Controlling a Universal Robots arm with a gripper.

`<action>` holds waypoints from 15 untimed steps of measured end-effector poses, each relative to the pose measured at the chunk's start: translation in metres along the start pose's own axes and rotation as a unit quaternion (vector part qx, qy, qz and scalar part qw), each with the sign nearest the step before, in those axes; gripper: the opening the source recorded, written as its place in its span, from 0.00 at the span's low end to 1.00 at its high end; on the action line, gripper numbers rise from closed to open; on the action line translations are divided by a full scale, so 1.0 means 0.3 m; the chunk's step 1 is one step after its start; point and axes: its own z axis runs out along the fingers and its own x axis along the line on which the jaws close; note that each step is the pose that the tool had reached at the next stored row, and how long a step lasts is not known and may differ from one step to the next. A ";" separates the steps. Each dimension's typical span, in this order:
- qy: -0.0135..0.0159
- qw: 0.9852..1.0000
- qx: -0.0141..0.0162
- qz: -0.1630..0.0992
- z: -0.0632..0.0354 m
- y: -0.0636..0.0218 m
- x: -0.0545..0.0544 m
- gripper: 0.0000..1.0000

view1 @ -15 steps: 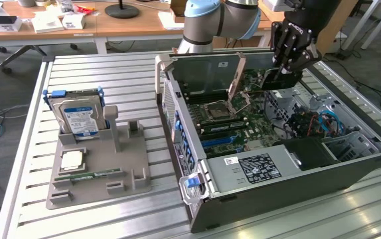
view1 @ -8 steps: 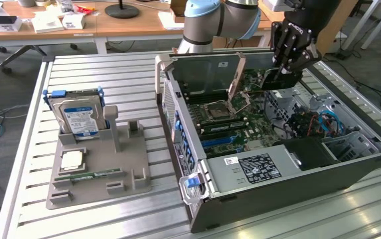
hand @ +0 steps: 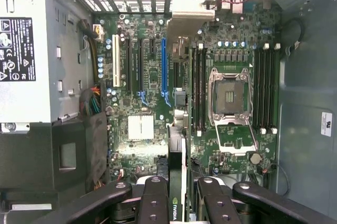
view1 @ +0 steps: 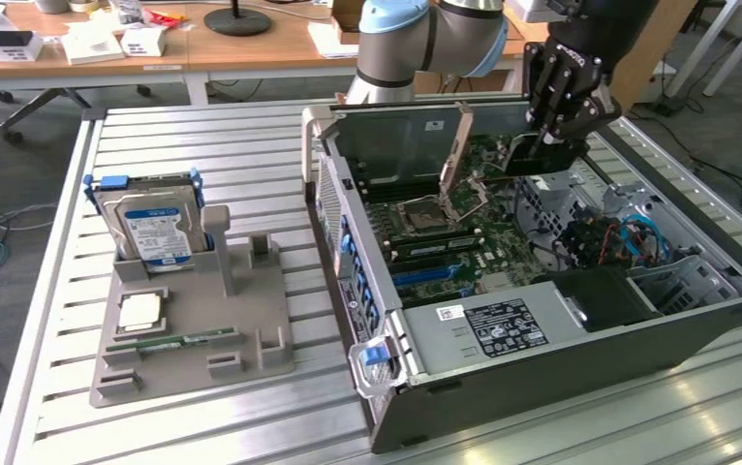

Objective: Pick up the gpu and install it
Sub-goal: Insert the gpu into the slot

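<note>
We see a pale grey metal table (view1: 216, 145) with long parallel slats. Directly on it rest a flat grey plastic parts holder (view1: 184, 373) toward the exterior view's left and an open dark computer case (view1: 578, 378) lying on its side toward the right.

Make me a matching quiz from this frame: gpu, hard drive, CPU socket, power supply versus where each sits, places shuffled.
1 gpu
2 hard drive
3 CPU socket
4 power supply

A upright in the grey holder outside the case
B labelled box inside the case
C empty, on the motherboard
D held in the gripper above the motherboard

Pairs: 1-D, 2-A, 3-C, 4-B
</note>
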 end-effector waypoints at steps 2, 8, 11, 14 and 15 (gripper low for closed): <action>0.000 1.000 0.000 0.000 0.000 0.012 0.000 0.26; 0.000 1.000 0.001 0.000 -0.001 0.056 0.002 0.26; 0.000 1.000 0.001 0.000 -0.001 0.060 0.002 0.26; 0.000 1.000 0.001 0.000 -0.001 0.060 0.002 0.26; 0.000 1.000 0.001 0.000 -0.001 0.060 0.002 0.26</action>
